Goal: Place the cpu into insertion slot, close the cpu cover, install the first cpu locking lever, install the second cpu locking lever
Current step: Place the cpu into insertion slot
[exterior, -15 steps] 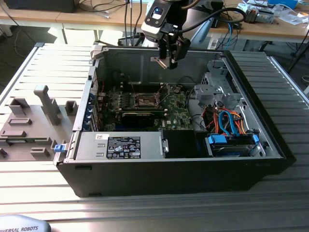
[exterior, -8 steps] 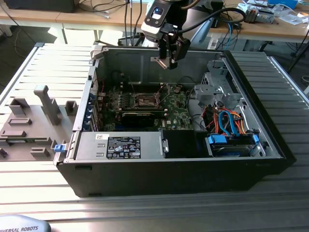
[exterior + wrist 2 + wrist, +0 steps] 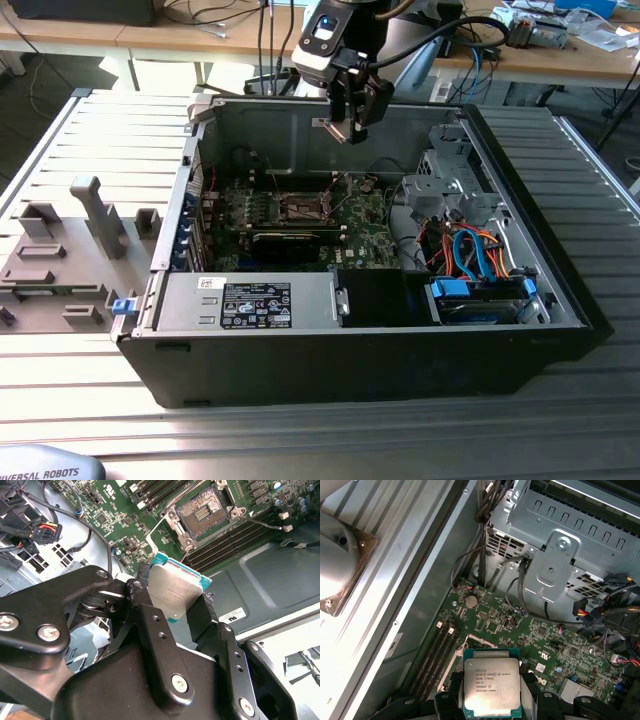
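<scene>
My gripper [image 3: 350, 128] hangs over the open computer case [image 3: 560, 300], near its back wall, above the motherboard [image 3: 365, 235]. It is shut on the cpu [image 3: 175, 590], a flat square chip with a dull silver top, held by two opposite edges between the black fingers [image 3: 150, 625]. In the first wrist view the cpu [image 3: 491, 685] is above the board, apart from it. The insertion slot [image 3: 204, 509] lies uncovered with its pin field showing. Two thin wire locking levers [image 3: 156, 527] [image 3: 262, 524] stand swung out beside it. I cannot tell the cpu cover apart from the metal frame around the slot.
A black card [image 3: 290, 240] sits just in front of the slot. A grey drive cage [image 3: 450, 180] and orange and blue cables [image 3: 470, 250] fill the exterior view's right side. The power supply [image 3: 250, 300] lies along the case front. Grey fixtures [image 3: 70, 250] stand outside on the exterior view's left.
</scene>
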Action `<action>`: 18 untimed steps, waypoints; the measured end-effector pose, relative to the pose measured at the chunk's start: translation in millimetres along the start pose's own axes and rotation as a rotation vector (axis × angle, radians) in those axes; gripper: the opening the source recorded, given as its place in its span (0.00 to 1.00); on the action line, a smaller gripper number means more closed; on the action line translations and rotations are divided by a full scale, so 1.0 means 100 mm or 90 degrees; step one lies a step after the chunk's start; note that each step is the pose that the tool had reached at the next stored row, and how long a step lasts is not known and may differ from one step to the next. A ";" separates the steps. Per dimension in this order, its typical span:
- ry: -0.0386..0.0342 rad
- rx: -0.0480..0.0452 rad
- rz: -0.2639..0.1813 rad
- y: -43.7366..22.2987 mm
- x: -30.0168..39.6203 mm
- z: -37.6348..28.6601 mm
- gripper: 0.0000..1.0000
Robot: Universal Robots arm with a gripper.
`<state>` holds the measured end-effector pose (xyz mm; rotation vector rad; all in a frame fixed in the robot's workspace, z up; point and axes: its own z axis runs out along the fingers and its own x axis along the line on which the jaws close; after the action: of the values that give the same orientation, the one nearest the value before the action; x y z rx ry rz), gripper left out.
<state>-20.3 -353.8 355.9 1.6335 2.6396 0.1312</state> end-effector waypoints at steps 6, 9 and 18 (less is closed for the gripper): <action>-0.0005 0.0001 0.003 0.000 0.000 0.003 0.54; -0.0006 0.0001 0.004 0.000 0.000 0.004 0.54; -0.0011 0.0001 0.007 -0.001 0.000 0.007 0.54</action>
<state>-20.3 -353.8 355.3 1.6487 2.6292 0.1298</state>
